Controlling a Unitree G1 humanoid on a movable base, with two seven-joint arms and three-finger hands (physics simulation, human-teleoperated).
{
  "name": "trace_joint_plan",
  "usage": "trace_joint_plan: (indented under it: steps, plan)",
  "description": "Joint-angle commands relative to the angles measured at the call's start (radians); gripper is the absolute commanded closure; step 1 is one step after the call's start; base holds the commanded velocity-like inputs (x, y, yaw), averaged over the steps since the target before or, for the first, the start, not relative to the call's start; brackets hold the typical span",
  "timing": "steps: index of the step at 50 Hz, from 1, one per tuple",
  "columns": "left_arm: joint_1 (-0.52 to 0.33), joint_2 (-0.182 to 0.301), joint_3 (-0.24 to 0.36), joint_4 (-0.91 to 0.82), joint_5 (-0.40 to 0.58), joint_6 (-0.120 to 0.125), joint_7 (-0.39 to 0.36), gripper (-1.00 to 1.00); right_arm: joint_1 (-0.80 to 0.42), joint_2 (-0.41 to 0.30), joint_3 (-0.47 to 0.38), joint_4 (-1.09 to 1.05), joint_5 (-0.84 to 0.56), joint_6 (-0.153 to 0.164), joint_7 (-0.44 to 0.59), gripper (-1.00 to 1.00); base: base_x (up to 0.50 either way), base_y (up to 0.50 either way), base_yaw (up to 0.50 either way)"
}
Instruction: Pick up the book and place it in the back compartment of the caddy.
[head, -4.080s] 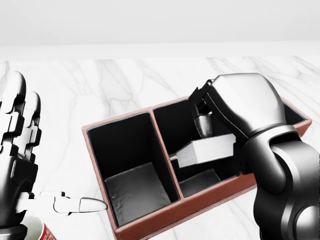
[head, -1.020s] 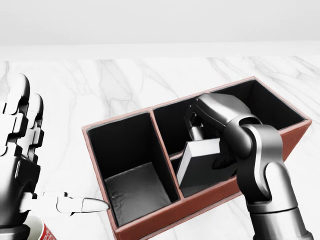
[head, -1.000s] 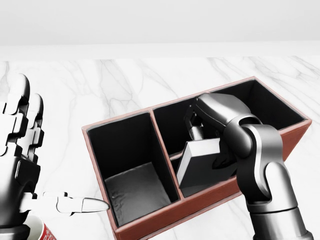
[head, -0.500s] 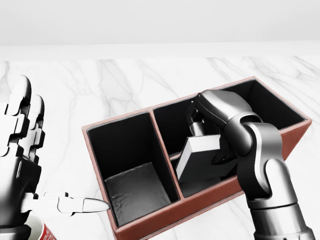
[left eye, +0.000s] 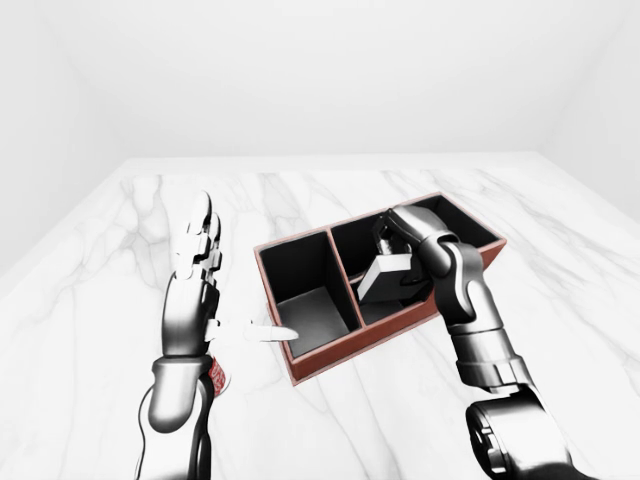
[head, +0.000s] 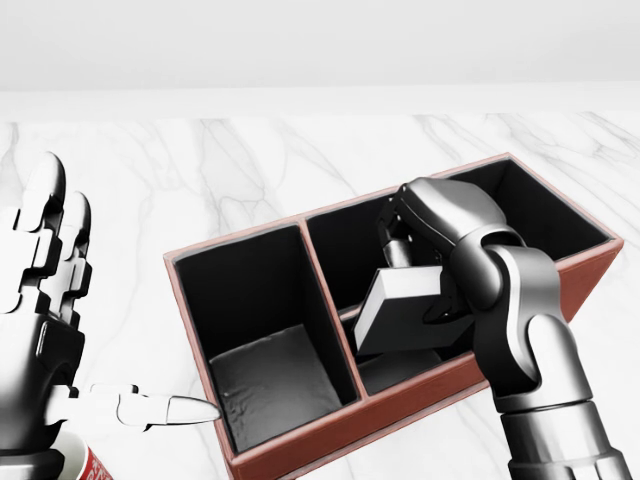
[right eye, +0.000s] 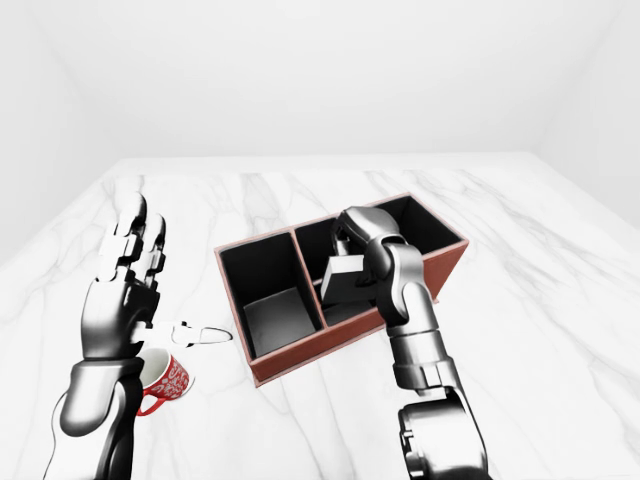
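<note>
The right hand (head: 415, 270) grips the grey book (head: 400, 312), tilted inside the caddy (head: 300, 440), in the compartment at three o'clock of its divider. The left hand (head: 45, 330) stands spread, fingers apart, at the caddy's nine o'clock, above a red patterned mug (right eye: 165, 378); no writing is legible.

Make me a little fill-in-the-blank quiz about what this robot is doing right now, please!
1. The right hand holds a grey ____ over the caddy.
2. The left hand has its fingers spread ____.
3. The caddy stands on a white ____ table.
4. A ____ mug with white patterns sits below the left hand.

Missing words: book; open; marble; red
</note>
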Motion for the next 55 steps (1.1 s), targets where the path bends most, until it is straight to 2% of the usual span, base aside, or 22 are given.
trace_joint_plan:
  steps: [1,16,55]
  plan:
    - [0.000,0.000,-0.002,-0.001,0.001,0.000,0.000,-1.00,-0.011,-0.003,-0.006,0.029,-0.012,0.000,-0.053,1.00,0.00,0.00,0.00]
    - [0.001,0.000,-0.001,0.001,0.001,0.000,0.000,-1.00,-0.011,-0.003,-0.006,0.047,-0.009,-0.001,-0.069,1.00,0.00,0.00,0.00]
    - [0.004,-0.001,-0.002,-0.017,0.003,0.000,0.000,-1.00,-0.009,-0.002,0.003,0.136,-0.003,-0.044,-0.158,1.00,0.00,0.00,0.00]
